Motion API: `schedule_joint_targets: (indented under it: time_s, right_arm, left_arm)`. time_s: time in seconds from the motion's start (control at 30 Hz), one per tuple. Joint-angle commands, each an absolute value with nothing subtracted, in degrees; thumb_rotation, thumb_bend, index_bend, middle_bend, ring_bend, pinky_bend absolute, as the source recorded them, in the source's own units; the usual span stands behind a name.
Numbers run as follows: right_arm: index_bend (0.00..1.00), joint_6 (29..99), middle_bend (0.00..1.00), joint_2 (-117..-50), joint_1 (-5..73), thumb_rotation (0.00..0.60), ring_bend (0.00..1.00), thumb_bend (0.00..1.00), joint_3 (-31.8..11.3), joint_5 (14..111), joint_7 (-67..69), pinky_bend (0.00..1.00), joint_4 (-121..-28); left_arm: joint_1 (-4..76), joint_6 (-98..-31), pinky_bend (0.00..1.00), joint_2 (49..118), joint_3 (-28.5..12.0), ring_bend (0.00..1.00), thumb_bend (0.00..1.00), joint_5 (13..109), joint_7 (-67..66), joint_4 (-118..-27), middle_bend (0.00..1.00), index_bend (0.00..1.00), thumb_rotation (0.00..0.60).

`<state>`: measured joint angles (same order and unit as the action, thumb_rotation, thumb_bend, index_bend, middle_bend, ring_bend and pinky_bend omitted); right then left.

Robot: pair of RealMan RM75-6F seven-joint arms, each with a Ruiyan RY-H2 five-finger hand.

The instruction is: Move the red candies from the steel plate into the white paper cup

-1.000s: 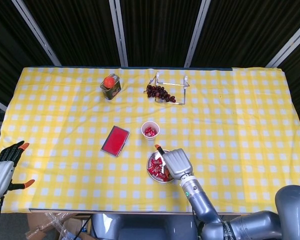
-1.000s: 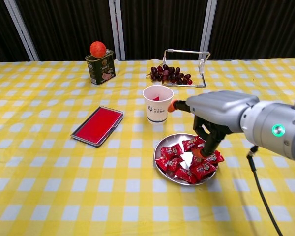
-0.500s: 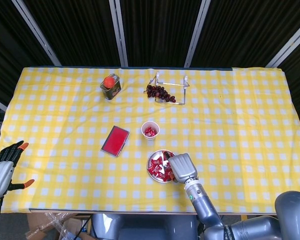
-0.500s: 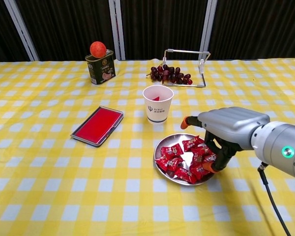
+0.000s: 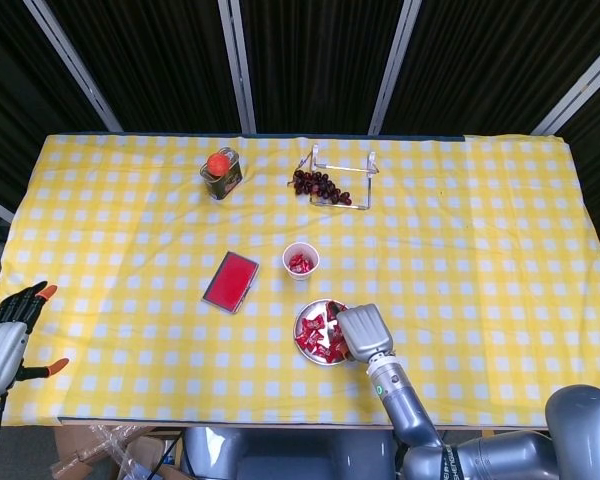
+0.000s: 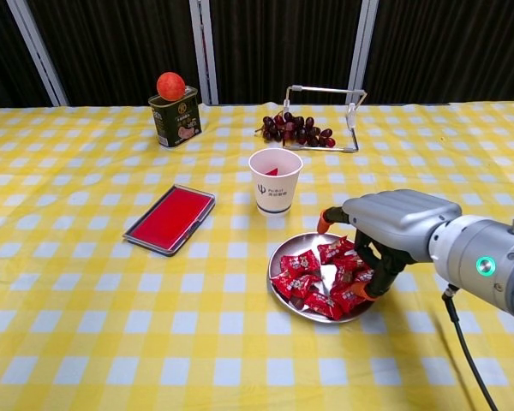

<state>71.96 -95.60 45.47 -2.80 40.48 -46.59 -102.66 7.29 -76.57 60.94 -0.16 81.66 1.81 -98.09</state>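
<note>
Right hand [image 6: 392, 229] fingers curled onto red candies [image 6: 325, 276], grip unclear; left hand [image 5: 8, 333] spread

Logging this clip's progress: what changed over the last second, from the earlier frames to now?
The right hand came down from above the steel plate and toward its right edge; its fingers now reach in among the red candies, though a grip on one cannot be confirmed. The left hand stayed open at the table's left edge. The white paper cup, candies inside, did not move.

Red candies [image 6: 319, 278], white paper cup [image 6: 275, 181], yellow-and-white checked tablecloth [image 6: 86, 282]
</note>
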Motion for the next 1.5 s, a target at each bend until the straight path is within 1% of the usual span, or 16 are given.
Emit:
schedule_joint_targets:
  time_s: [0.03, 0.3, 0.53, 0.6, 0.9, 1.03, 1.17, 1.5]
  right_arm:
    - [0.22, 71.4, 0.78, -95.9, 45.3, 0.600, 0.75, 0.35, -3.2, 39.9, -46.5, 0.92, -101.8]
    - [0.22, 69.7, 0.78, -96.2, 45.1, 0.600, 0.75, 0.35, -4.1, 38.6, -46.1, 0.92, -99.4]
    - [0.36, 68.3, 0.79, -96.5, 44.5, 0.600, 0.76, 0.35, -4.1, 38.5, -45.3, 0.92, -98.1]
    - [0.38, 68.1, 0.79, -96.7, 44.4, 0.600, 0.76, 0.35, -4.1, 38.8, -45.1, 0.92, -97.9]
    - [0.57, 67.2, 0.79, -97.4, 43.8, 0.600, 0.80, 0.49, -4.1, 39.7, -43.9, 0.92, -97.2]
    - [0.61, 67.0, 0.79, -97.6, 43.3, 0.600, 0.81, 0.54, -4.1, 41.5, -42.6, 0.92, -97.0]
    - [0.64, 67.1, 0.80, -97.8, 42.9, 0.600, 0.83, 0.56, -4.4, 43.4, -41.2, 0.92, -97.1]
    - [0.64, 67.2, 0.80, -97.6, 42.4, 0.600, 0.83, 0.57, -5.1, 44.5, -40.8, 0.92, -98.3]
  left_arm:
    - [7.3, -76.6, 0.00, 60.9, -0.2, 0.00, 0.04, 81.6, 1.8, -98.1, 0.00, 0.00, 0.600]
    - [7.3, -76.5, 0.00, 61.0, -0.2, 0.00, 0.04, 81.5, 1.7, -98.1, 0.00, 0.00, 0.600]
    - [7.3, -76.4, 0.00, 61.0, -0.2, 0.00, 0.04, 81.5, 1.7, -98.2, 0.00, 0.00, 0.600]
    - [7.3, -76.4, 0.00, 61.0, -0.2, 0.00, 0.04, 81.5, 1.7, -98.2, 0.00, 0.00, 0.600]
    - [7.3, -76.5, 0.00, 61.0, -0.2, 0.00, 0.04, 81.5, 1.8, -98.1, 0.00, 0.00, 0.600]
    - [7.3, -76.6, 0.00, 61.0, -0.2, 0.00, 0.04, 81.6, 1.8, -98.1, 0.00, 0.00, 0.600]
    - [7.3, -76.6, 0.00, 61.0, -0.3, 0.00, 0.04, 81.6, 1.8, -98.0, 0.00, 0.00, 0.600]
    - [7.2, -76.6, 0.00, 61.0, -0.3, 0.00, 0.04, 81.7, 1.9, -98.1, 0.00, 0.00, 0.600]
